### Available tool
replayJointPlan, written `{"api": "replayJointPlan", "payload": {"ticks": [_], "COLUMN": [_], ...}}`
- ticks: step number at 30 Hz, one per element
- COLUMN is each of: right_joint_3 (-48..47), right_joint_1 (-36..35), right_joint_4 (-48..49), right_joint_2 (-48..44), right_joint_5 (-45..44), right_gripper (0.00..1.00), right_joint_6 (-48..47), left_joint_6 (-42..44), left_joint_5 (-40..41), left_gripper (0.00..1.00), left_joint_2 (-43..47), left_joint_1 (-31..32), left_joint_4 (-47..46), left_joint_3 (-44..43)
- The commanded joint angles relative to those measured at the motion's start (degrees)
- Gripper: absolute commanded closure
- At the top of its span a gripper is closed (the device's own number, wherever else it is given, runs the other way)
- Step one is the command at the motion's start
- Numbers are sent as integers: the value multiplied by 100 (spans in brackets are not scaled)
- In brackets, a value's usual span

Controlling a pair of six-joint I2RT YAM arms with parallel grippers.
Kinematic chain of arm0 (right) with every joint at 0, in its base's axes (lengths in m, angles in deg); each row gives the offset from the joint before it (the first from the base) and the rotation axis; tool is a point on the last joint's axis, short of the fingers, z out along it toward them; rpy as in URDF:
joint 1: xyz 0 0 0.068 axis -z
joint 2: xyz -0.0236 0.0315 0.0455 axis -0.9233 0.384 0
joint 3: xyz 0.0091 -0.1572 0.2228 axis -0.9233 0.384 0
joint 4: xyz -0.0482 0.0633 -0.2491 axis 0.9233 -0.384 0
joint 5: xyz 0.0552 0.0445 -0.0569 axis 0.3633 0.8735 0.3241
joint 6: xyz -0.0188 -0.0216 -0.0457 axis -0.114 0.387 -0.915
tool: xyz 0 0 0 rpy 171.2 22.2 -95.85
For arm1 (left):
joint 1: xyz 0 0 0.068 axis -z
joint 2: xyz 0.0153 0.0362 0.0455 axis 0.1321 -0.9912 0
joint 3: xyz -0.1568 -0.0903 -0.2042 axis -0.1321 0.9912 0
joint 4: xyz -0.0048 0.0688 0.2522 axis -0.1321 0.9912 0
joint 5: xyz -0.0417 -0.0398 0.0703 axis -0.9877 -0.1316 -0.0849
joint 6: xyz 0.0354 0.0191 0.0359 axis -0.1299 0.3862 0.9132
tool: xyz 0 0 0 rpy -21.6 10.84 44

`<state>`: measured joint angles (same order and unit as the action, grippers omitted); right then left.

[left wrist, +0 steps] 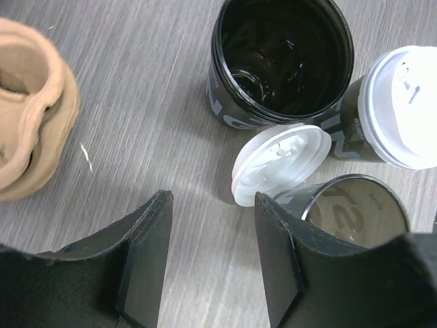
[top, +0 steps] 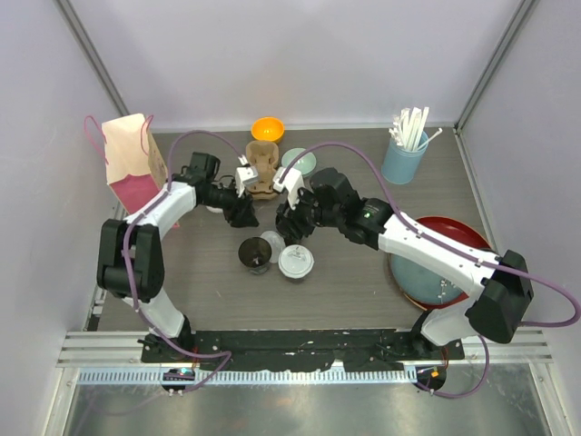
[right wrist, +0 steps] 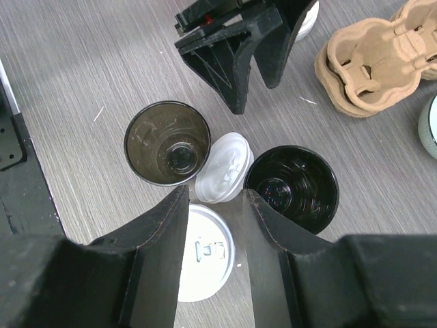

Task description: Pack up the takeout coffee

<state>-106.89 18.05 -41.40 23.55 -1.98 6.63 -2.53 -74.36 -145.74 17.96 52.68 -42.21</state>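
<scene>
One takeout coffee cup with its white lid on (top: 297,262) (right wrist: 205,253) (left wrist: 399,106) stands mid-table. Beside it are a brownish open cup (top: 254,254) (right wrist: 167,143) (left wrist: 355,212), a loose white lid (top: 272,243) (right wrist: 222,167) (left wrist: 280,164) and a glossy black open cup (right wrist: 291,188) (left wrist: 280,61). My right gripper (top: 289,225) (right wrist: 215,191) hangs open above this cluster, its fingers over the lidded cup and the loose lid, holding nothing. My left gripper (top: 243,216) (left wrist: 213,198) is open and empty over bare table, with its right finger close to the brownish cup.
A tan pulp cup carrier (top: 261,168) (right wrist: 379,58) (left wrist: 31,109) lies behind the cups. A pink paper bag (top: 132,163) stands far left. An orange bowl (top: 267,129), a pale green bowl (top: 298,162), a light-blue tumbler of straws (top: 404,154) and a red tray (top: 445,263) are also here.
</scene>
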Motion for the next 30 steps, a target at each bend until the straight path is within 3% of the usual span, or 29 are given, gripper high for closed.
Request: {"api": "replayJointPlan", "payload": {"ticks": [1,11,18,22,30], "right_joint_3": [45,247,327,362,441], "right_joint_1": [6,6,15,23,23], "right_joint_4": [291,299,264,220,220], "right_joint_2": [-296,-428,-507,-569,-551], "right_joint_5": [10,-8,36,1,115], "right_gripper": [57,57,57,57,57], "right_joint_6": [67,14,-91,-144,-171], "left_joint_6": [803,1171,2453,3061,2571], "left_joint_5": [-274,-125,50,165,358], "left_gripper": [45,47,46,47,46], "left_joint_2": [-476,-1022,-1435,-1576,-1524], "left_joint_1": [255,501,685,712,861], "left_joint_4": [191,534,2193,2696,2179], "left_joint_3": [-396,-888,-1469,-1531,-1469]}}
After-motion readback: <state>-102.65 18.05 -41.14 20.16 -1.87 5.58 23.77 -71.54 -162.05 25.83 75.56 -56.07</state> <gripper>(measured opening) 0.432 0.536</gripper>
